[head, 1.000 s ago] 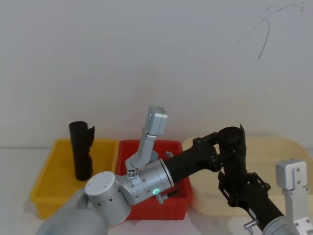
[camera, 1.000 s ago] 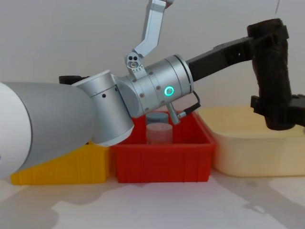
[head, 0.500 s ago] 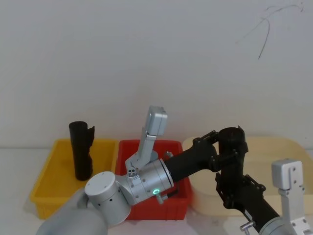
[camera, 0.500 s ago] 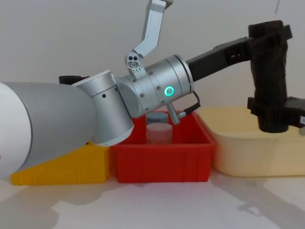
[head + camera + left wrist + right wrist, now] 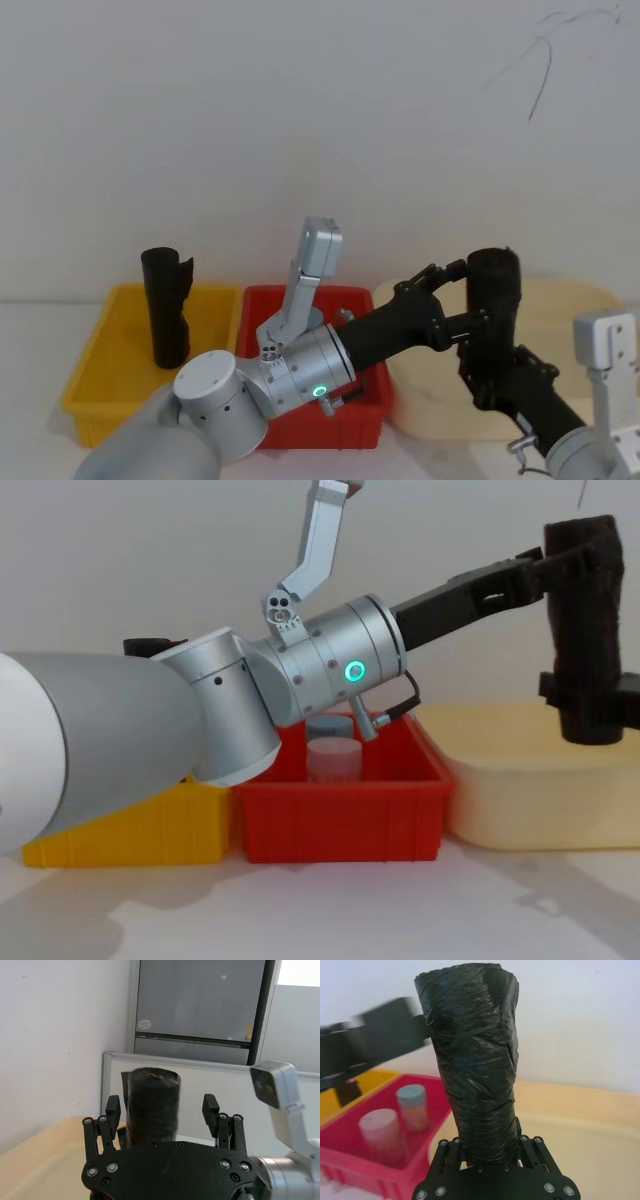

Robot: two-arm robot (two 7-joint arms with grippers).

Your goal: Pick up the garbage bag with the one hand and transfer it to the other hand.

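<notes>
While your right tool point(image 5: 492, 352) clamps only the base of the upright garbage bag point(image 5: 475, 1060), held over the cream tub point(image 5: 520, 780) toward the worktop's point(image 5: 350, 910) right edge, the open left tool point(image 5: 472, 292) brackets its top. A crooked withdrawal could snag the plastic and tip it.

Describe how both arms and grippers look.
Both arms are silver, with long black two-finger grippers: left gripper, right gripper. The left arm is a thick cylinder with a green ring light, a thin black cable and an angled silver bracket. A pale grey bracket stands on the right arm.
</notes>
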